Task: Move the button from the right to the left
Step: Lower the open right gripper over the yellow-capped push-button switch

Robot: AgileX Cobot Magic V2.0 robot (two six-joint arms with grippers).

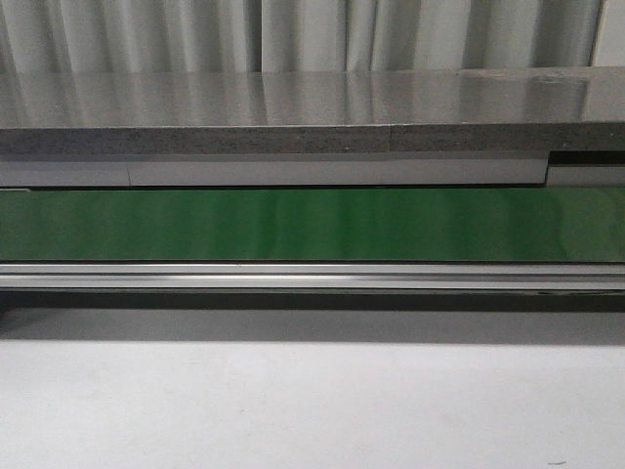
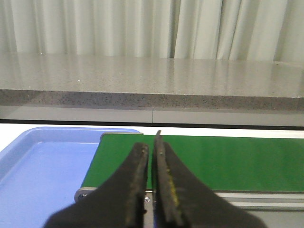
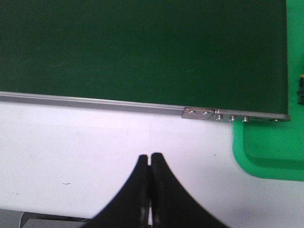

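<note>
The long green conveyor belt [image 1: 312, 225] runs straight across the front view, edged on its near side by a silver aluminium rail [image 1: 312, 276]. Beyond the belt lies a grey speckled stone ledge [image 1: 293, 107] with pale pleated curtains [image 1: 293, 34] behind it; on the near side of the belt spreads the plain white bench [image 1: 312, 401]. In the left wrist view, a shallow blue plastic tray [image 2: 38, 166] sits just beside the belt's end. In the right wrist view, a bright green plastic tray [image 3: 266, 152] sits just past the belt's other end, and at that picture's edge a small dark object with a yellowish spot [image 3: 300, 88] shows, too cropped to say whether it is the button. No button lies on the belt in any view. The left gripper [image 2: 151, 148], black-fingered, hangs over the belt's end with its tips nearly together, only a thin slit between them. The right gripper [image 3: 150, 157] hangs over the white bench near the rail, its fingers pressed together, holding nothing.
</note>
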